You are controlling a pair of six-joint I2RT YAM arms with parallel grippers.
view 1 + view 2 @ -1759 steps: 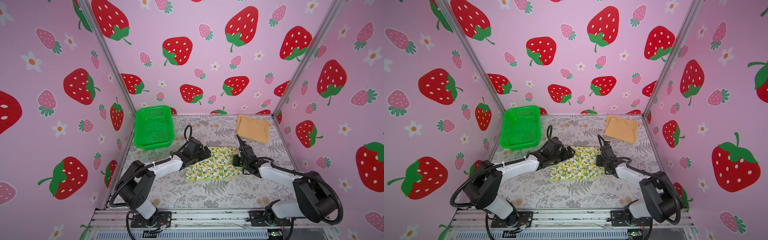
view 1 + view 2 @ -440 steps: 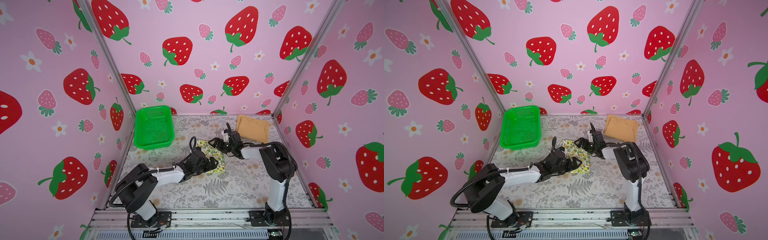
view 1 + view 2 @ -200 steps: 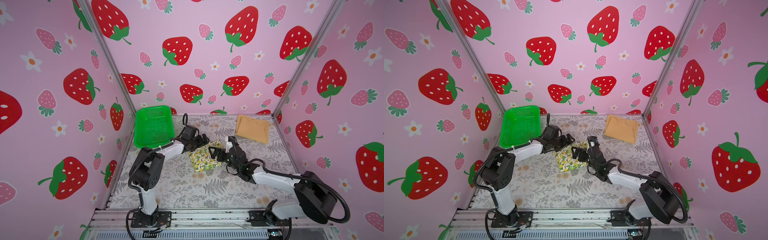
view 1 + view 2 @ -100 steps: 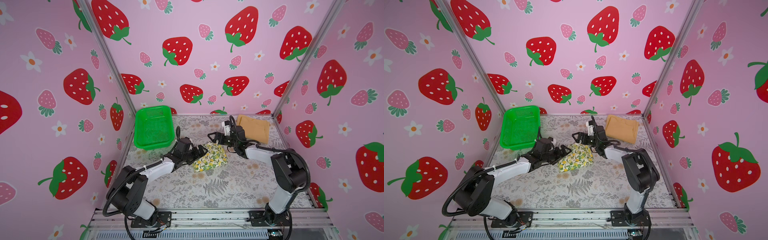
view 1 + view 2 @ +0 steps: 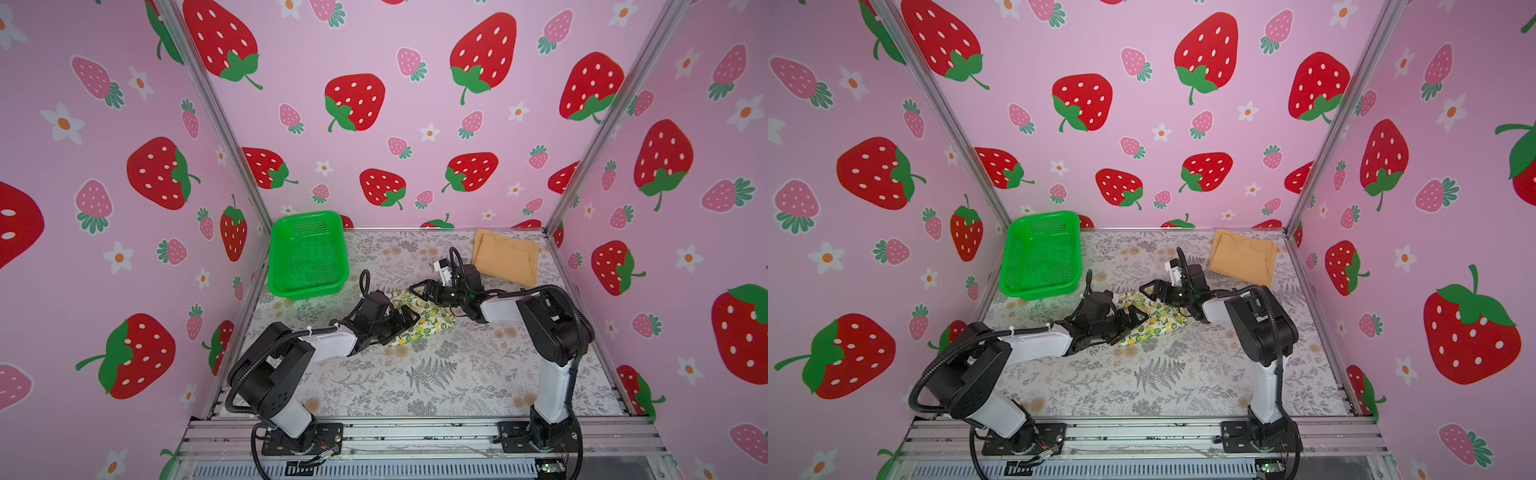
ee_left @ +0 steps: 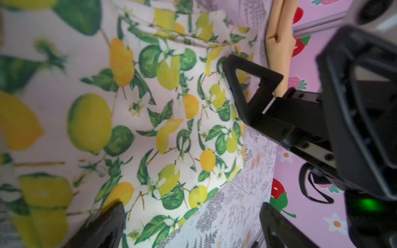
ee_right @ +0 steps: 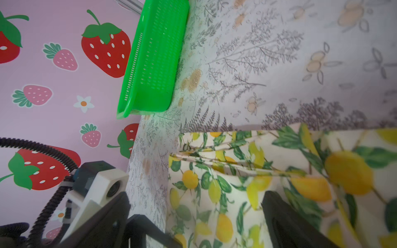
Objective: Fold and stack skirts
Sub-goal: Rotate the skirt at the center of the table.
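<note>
Task status: both skirts appear folded; stacking is not yet done. The mustard skirt (image 5: 505, 257) lies as a flat folded rectangle at the far right corner of the table (image 5: 415, 374). The lemon-print skirt (image 5: 432, 318) lies as a compact folded bundle near the table centre, well apart from the mustard one and in front of the green basket (image 5: 307, 291), which looks empty. The left gripper (image 5: 409, 318) is low over the near-left side of the lemon-print skirt and the right gripper (image 5: 415, 289) is at its far side. Each has its fingers spread wide, and neither clamps any cloth. Judged remaining work: take up the lemon-print bundle without undoing its fold, carry it to the mustard skirt and set it squarely on top; a slightly rumpled outline suggests a tidy-up may be needed first. View differences: both top views give the overall layout and the gap between the two garments, but not the fold layers. The left wrist view shows the smooth top face of the bundle, one finger of the right gripper over its edge, and the stacked layers of the mustard skirt edge-on. The right wrist view shows pleated layers along one edge of the lemon-print bundle and the basket side wall
</note>
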